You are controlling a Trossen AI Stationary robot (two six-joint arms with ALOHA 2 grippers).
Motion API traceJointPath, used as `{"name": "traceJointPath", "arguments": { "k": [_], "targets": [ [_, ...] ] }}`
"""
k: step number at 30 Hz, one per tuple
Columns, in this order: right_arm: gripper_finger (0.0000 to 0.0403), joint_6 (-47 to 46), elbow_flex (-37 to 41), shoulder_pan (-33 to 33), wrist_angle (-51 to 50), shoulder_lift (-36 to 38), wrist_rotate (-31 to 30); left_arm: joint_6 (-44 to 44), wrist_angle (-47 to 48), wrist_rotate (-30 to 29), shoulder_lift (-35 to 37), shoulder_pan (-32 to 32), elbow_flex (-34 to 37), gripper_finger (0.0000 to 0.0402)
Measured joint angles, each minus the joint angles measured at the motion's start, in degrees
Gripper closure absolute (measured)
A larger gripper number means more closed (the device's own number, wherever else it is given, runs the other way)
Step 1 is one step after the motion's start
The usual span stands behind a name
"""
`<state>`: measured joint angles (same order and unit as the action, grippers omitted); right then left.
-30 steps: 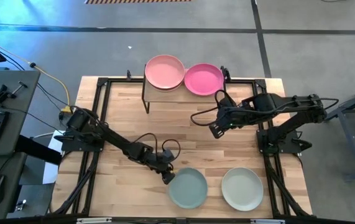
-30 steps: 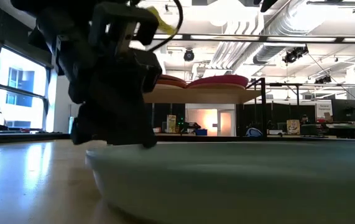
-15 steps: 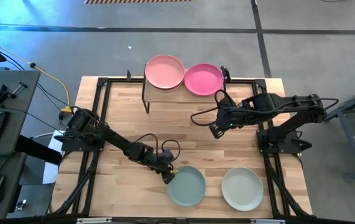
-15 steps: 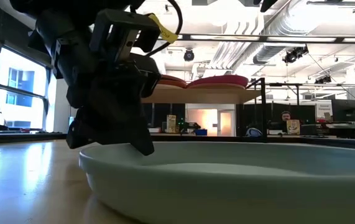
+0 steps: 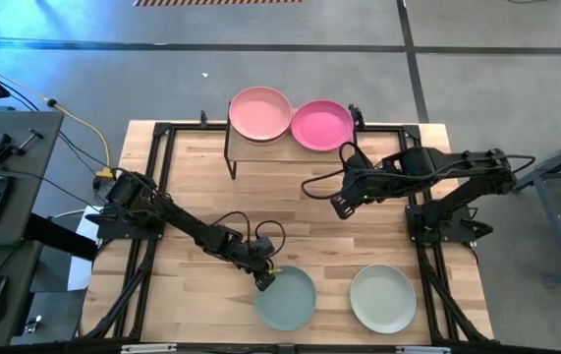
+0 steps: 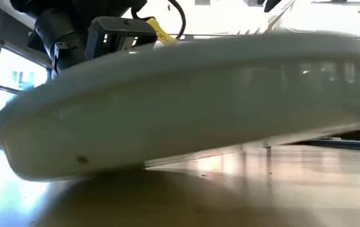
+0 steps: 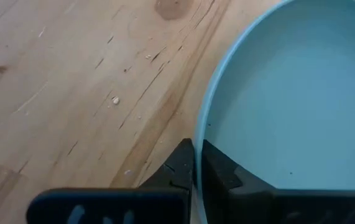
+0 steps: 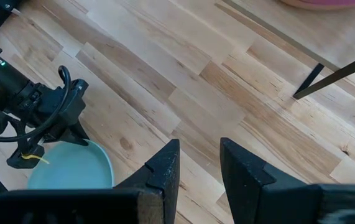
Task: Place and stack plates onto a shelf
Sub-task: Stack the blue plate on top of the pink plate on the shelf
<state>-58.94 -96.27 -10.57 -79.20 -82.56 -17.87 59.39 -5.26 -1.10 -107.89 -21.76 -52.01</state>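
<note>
The left gripper pinches the rim of the teal plate, tilted off the near table. The right gripper hovers parted near the shelf.

**Colour and Pattern Reference**

Worktop: light wood, planked grain with darker streaks and knots. Shelf: light wooden board, thin black legs. Pink plate: soft pink. Magenta plate: saturated magenta. Pale teal plate: uniform pale teal, unpatterned. Off-white plate: plain off-white, slightly greenish. Left tool and right tool: black, as are both arms. A yellow tag marks the left arm's cabling.
</note>
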Motion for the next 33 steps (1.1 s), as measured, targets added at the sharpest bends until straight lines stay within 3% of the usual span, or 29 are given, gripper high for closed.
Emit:
{"name": "traceJointPath", "arguments": {
  "k": [9, 19, 33],
  "targets": [
    [0.0309, 1.36, 0.0, 0.0, -0.15, 0.0, -0.65, -2.45, 1.43, -0.58, 5.0, 1.41, 0.22, 0.04],
    [0.0308, 5.78, 0.02, 1.17, 0.13, 0.0, -1.68, -8.05, 10.11, -2.71, 16.77, 9.08, 0.13, 0.0401],
    [0.0308, 17.0, 0.02, 12.25, 8.72, 0.0, -0.19, -13.62, 17.64, -2.6, 28.77, 22.3, 0.02, 0.0401]
  ]
}}
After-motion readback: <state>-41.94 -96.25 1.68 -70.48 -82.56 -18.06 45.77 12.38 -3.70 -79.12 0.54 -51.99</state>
